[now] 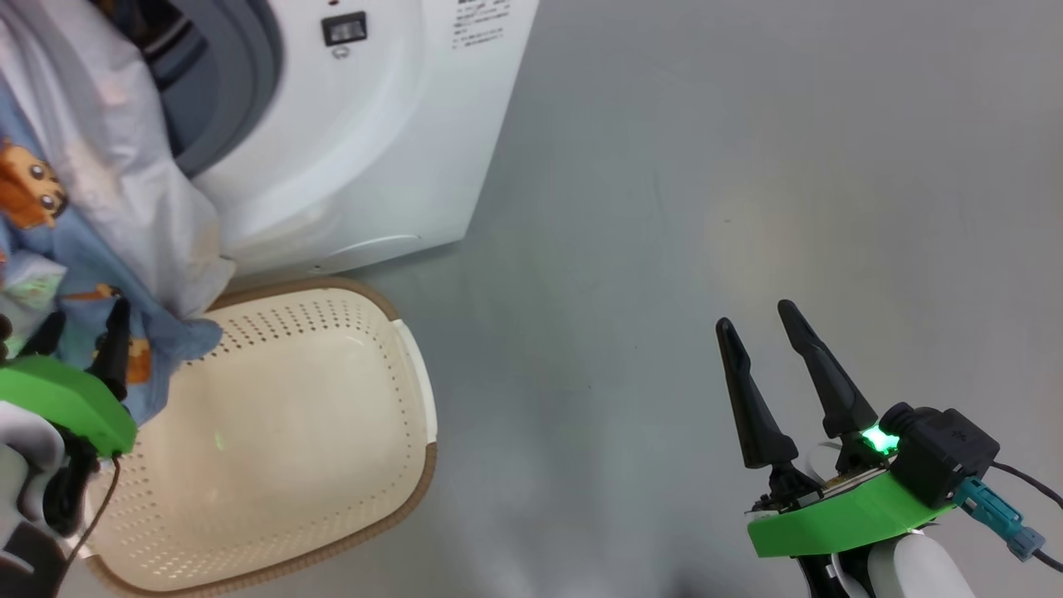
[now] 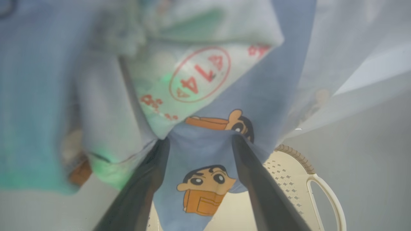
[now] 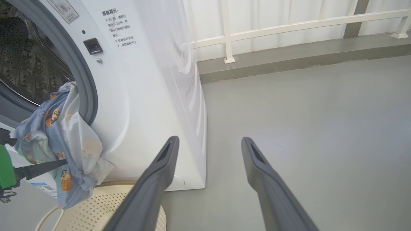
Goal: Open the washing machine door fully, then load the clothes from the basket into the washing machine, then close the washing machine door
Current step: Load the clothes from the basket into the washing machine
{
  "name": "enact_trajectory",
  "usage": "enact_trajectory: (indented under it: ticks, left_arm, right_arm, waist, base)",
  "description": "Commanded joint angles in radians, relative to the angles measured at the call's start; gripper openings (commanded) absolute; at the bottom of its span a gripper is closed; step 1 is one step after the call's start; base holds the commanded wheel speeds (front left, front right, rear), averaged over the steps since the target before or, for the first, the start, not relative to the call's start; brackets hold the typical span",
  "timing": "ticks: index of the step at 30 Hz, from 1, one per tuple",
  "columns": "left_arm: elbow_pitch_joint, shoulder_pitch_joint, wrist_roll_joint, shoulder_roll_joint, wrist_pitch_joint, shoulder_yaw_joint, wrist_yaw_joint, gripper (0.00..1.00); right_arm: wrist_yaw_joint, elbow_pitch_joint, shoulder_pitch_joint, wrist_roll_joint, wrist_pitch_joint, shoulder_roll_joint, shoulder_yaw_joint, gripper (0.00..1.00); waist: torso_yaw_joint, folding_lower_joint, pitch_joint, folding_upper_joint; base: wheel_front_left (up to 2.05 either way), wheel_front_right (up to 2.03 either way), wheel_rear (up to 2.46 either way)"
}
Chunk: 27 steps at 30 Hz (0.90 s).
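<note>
With left gripper (image 2: 200,139) and right gripper (image 1: 754,316) both wide, the blue cartoon-print clothes (image 1: 124,183) hanging from the big white washing machine (image 1: 365,149) may slip into the near cream perforated basket (image 1: 332,332)

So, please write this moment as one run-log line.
step: loading | clothes: hanging from washing machine mouth, over basket | left gripper: open, at clothes | right gripper: open, over floor

Soft cloth clothes (image 1: 108,166), plastic basket (image 1: 274,440), glossy washing machine (image 1: 357,149)
</note>
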Motion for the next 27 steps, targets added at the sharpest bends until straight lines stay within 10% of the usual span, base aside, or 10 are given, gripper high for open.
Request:
enact_trajectory:
  ticks: [1, 15, 16, 17, 27]
  left_arm:
    - [0.004, -0.037, -0.012, 0.047, 0.001, 0.021, -0.002, 1.00]
    - [0.017, -0.128, -0.054, 0.055, -0.034, 0.043, -0.002, 1.00]
    - [0.011, -0.132, -0.050, 0.056, -0.034, 0.053, -0.002, 0.87]
    - [-0.003, -0.133, -0.037, 0.054, -0.034, 0.069, -0.002, 0.00]
    - [-0.117, -0.076, -0.006, 0.046, -0.034, 0.073, -0.002, 0.00]
  right_arm:
    - [0.002, -0.031, 0.012, 0.006, -0.005, -0.004, 0.025, 1.00]
    - [0.002, -0.049, 0.022, 0.011, -0.005, -0.004, 0.029, 1.00]
    - [0.002, -0.050, 0.021, 0.011, -0.005, -0.004, 0.028, 1.00]
    - [0.002, -0.050, 0.018, 0.011, -0.005, -0.004, 0.028, 1.00]
    - [0.002, -0.030, 0.007, 0.007, -0.005, -0.004, 0.015, 1.00]
  waist:
    - [-0.018, 0.0000, 0.020, 0.0000]
    - [-0.034, 0.0000, 0.045, 0.0000]
    - [-0.032, 0.0000, 0.046, 0.0000]
    - [-0.028, 0.0000, 0.046, 0.0000]
    - [0.015, 0.0000, 0.017, 0.0000]
  base:
    - [0.00, 0.00, 0.00]
    - [0.00, 0.00, 0.00]
    - [0.00, 0.00, 0.00]
    - [0.00, 0.00, 0.00]
    - [0.00, 0.00, 0.00]
